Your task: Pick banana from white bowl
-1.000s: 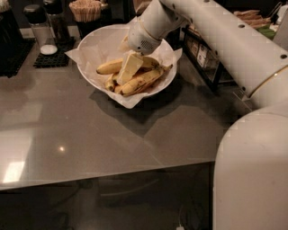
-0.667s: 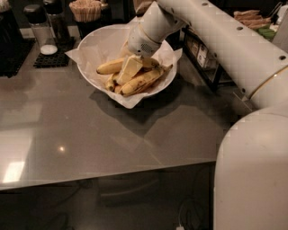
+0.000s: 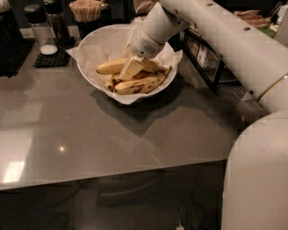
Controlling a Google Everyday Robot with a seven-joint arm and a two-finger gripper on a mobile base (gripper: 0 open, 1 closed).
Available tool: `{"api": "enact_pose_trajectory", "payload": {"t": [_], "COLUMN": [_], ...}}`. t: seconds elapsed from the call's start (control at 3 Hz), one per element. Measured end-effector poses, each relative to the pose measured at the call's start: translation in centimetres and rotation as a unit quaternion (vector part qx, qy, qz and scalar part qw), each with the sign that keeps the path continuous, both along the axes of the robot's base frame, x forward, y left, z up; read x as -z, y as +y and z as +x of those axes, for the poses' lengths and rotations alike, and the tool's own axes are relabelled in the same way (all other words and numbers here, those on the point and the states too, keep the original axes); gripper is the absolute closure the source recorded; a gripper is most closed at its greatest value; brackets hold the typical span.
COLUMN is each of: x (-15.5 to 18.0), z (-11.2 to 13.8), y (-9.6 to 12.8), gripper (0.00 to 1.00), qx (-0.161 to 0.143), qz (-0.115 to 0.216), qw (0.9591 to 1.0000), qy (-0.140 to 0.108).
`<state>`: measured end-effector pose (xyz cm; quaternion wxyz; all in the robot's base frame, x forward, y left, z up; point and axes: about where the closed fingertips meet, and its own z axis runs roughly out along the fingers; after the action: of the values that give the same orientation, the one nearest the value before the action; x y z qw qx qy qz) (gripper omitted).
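The white bowl (image 3: 92, 74), lined with crinkled white paper, stands at the far side of the grey table and holds several bananas. The banana (image 3: 109, 67), smooth and yellow, lies across the back of the pile and its right part runs under the gripper. Shorter brown-speckled bananas (image 3: 137, 85) lie in front of it. My gripper (image 3: 131, 68) reaches down into the bowl from the upper right and rests on the middle of the pile, touching the smooth banana. The white wrist hides the far side of the bowl.
A salt shaker (image 3: 40, 29) on a black mat (image 3: 51, 58) and a cup of wooden sticks (image 3: 86, 10) stand behind the bowl on the left. A dark rack with packets (image 3: 204, 56) stands to the right. My white base (image 3: 256, 179) fills the lower right.
The gripper has sunk slightly lower onto the bananas. The bowl has not moved, but the front banana has shifted a little.
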<state>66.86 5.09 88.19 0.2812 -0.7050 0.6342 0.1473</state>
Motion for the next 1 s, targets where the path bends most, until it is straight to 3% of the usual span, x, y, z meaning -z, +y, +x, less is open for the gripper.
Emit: {"api": "enact_pose_trajectory", "payload": {"t": [0.33, 0.67, 1.0], "x": [-1.3, -4.0, -7.1], "z": [-0.5, -1.1, -2.5], "y": [-0.7, -1.4, -2.1], "gripper": [1.0, 1.0, 1.0], "qx": [0.005, 0.011, -0.005], "qz": [0.003, 0.008, 0.021], "qw": [0.9998, 0.9986, 0.9981], "qy": [-0.017, -0.05, -0.058]}}
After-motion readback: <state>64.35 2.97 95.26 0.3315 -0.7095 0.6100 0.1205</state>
